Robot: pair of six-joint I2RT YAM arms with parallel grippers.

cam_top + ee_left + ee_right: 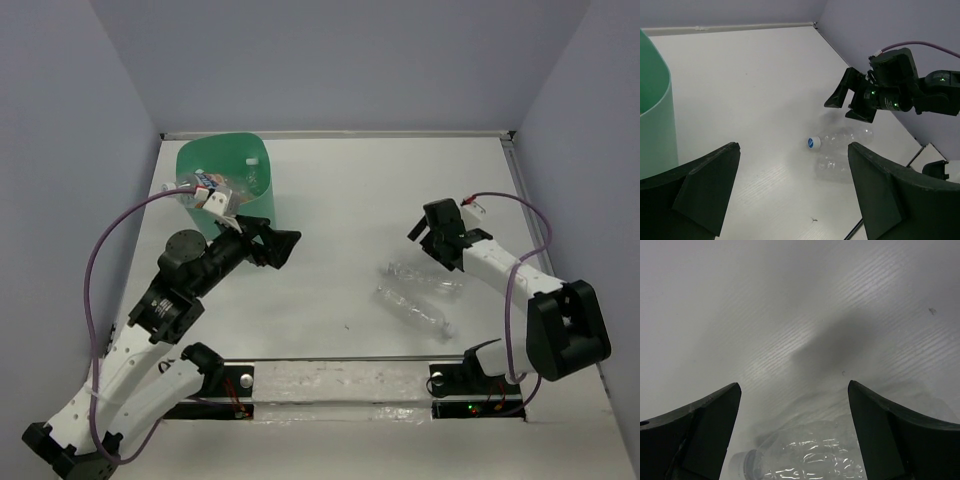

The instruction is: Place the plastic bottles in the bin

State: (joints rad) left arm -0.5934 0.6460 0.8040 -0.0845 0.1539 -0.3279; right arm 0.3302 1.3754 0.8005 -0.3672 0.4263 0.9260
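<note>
The mint-green bin [262, 190] stands at the far left, and its wall [655, 115] fills the left edge of the left wrist view. A clear bottle with a blue-white label [200, 183] lies over its near-left rim, and a white-capped bottle [252, 170] shows inside. Two clear plastic bottles lie side by side on the right of the table, one farther [425, 275] and one nearer [410, 308]. My right gripper [430, 243] hangs open just above the farther one [810, 455], which lies below its fingers. My left gripper [288, 248] is open and empty beside the bin, facing the blue-capped bottle [840, 137].
Pale walls close in the white table on three sides. A purple cable loops from each arm. A small dark speck [347, 325] marks the table near the middle front. My right gripper [850, 97] shows across the table in the left wrist view.
</note>
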